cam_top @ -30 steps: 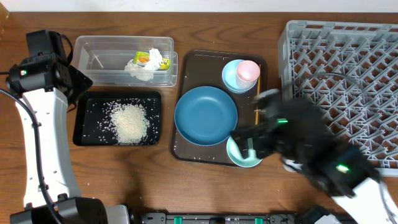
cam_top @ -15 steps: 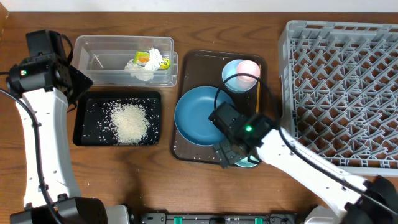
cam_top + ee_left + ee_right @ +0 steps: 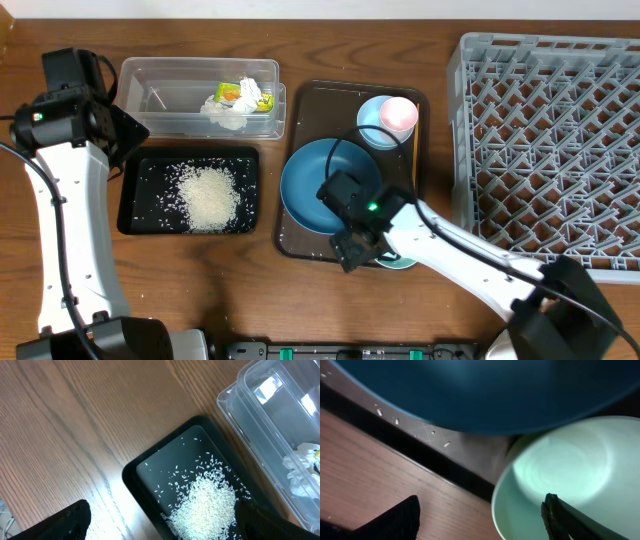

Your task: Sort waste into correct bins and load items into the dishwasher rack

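My right gripper (image 3: pixel 352 248) (image 3: pixel 480 517) stands open astride the near rim of the mint-green bowl (image 3: pixel 398 263) (image 3: pixel 560 470), one finger inside it, the other over the wood outside. The large dark blue bowl (image 3: pixel 320 180) (image 3: pixel 485 390) lies just behind it on the brown tray (image 3: pixel 300 245). A pink cup (image 3: pixel 398 113) sits in the small light blue bowl (image 3: pixel 370 128); an orange stick (image 3: pixel 414 165) lies alongside. Rice (image 3: pixel 208 195) (image 3: pixel 205 505) lies heaped in the black tray (image 3: pixel 135 200). Tissue (image 3: pixel 228 112) and a wrapper (image 3: pixel 245 93) lie in the clear tub (image 3: pixel 165 95). My left gripper (image 3: pixel 122 130) (image 3: pixel 162 525) hovers open over the black tray's corner.
The grey dishwasher rack (image 3: pixel 550 150) takes up the right side of the table. A few stray rice grains (image 3: pixel 395 421) lie on the brown tray's near edge. Bare wood runs along the front of the table.
My right arm has swung left from beside the rack and come down at the mint-green bowl, its fingers now either side of the rim and a little closer together. The left arm has not moved.
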You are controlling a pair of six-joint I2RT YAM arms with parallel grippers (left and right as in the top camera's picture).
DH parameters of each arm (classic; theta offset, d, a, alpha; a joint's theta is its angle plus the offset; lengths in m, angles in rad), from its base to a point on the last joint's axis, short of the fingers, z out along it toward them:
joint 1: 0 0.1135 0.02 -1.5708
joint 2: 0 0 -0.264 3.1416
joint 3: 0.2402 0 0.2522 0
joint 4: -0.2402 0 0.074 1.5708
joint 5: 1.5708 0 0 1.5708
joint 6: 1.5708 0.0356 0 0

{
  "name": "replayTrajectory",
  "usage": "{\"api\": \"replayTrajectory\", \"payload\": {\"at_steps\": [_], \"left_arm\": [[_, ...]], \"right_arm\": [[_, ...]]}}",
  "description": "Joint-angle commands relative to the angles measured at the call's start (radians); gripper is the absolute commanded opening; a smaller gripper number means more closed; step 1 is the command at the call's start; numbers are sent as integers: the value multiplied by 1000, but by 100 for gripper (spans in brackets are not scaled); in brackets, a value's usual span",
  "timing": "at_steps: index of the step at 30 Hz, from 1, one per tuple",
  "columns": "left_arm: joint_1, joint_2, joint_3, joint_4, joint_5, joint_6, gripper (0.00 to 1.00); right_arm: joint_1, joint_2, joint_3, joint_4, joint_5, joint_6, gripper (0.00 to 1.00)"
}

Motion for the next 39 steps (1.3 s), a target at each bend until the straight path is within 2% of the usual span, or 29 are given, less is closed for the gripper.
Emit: {"api": "replayTrajectory", "payload": {"at_steps": [1, 7, 11, 14, 17, 18, 20, 23, 26, 33, 39], "left_arm": [[4, 2, 3, -3, -2, -8, 94], [4, 2, 3, -3, -2, -8, 93], [4, 2, 3, -3, -2, -8, 94], [4, 2, 3, -3, -2, -8, 94], [4, 2, 3, -3, -2, -8, 94], [4, 2, 3, -3, -2, -8, 94], [4, 2, 3, -3, -2, -8, 94], [4, 2, 3, -3, -2, -8, 94], [4, 2, 3, -3, -2, -8, 94], [4, 2, 3, -3, -2, -8, 94], [4, 2, 3, -3, -2, -8, 94]], "right_arm": [[6, 35, -8, 14, 9, 39, 76], [8, 81, -8, 14, 31, 64, 62], [8, 87, -8, 10, 35, 70, 45], [8, 85, -8, 1, 35, 70, 40], [8, 85, -8, -18, 35, 70, 27], [8, 85, -8, -23, 35, 70, 19], [8, 85, -8, -29, 34, 74, 13], [8, 85, -4, -32, 32, 77, 11], [8, 80, 9, -54, 31, 77, 1], [8, 20, 73, -110, 32, 76, 1], [-31, -127, 136, -155, 31, 26, 1]]}}
